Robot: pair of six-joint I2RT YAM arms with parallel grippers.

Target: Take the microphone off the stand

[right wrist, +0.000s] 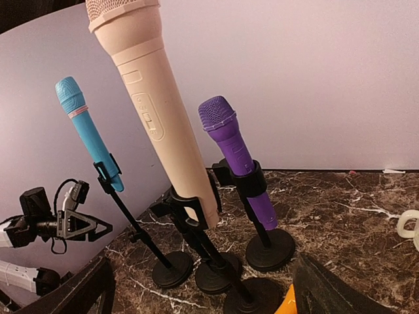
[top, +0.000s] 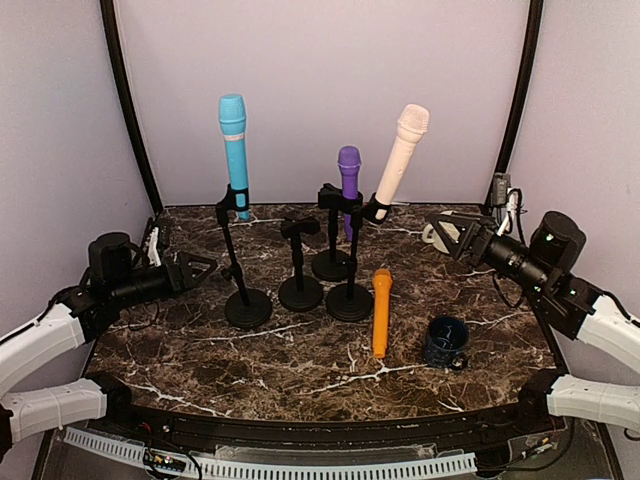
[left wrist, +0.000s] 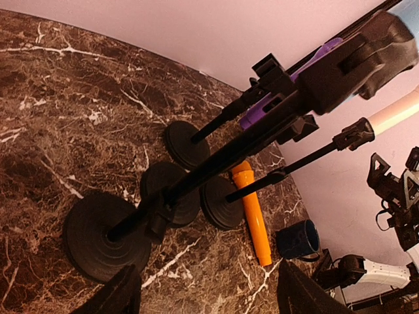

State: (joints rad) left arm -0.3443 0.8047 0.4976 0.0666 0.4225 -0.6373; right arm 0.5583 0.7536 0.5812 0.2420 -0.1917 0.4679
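Three microphones stand in black stands: a blue one (top: 233, 150) (right wrist: 88, 134) at the left, a purple one (top: 349, 175) (right wrist: 239, 160) at the back, and a cream one (top: 402, 160) (right wrist: 154, 111) tilted right. A fourth stand (top: 300, 260) is empty. An orange microphone (top: 381, 310) (left wrist: 252, 216) lies flat on the marble table. My left gripper (top: 195, 270) (left wrist: 209, 297) is open and empty, left of the blue microphone's stand base (left wrist: 105, 239). My right gripper (top: 450, 235) (right wrist: 203, 294) is open and empty, right of the cream microphone, facing it.
A dark blue mug (top: 445, 342) (left wrist: 298, 239) sits right of the orange microphone. A white object (top: 435, 235) (right wrist: 407, 226) lies at the back right behind my right gripper. The stand bases crowd together mid-table. Lilac walls enclose the back and sides.
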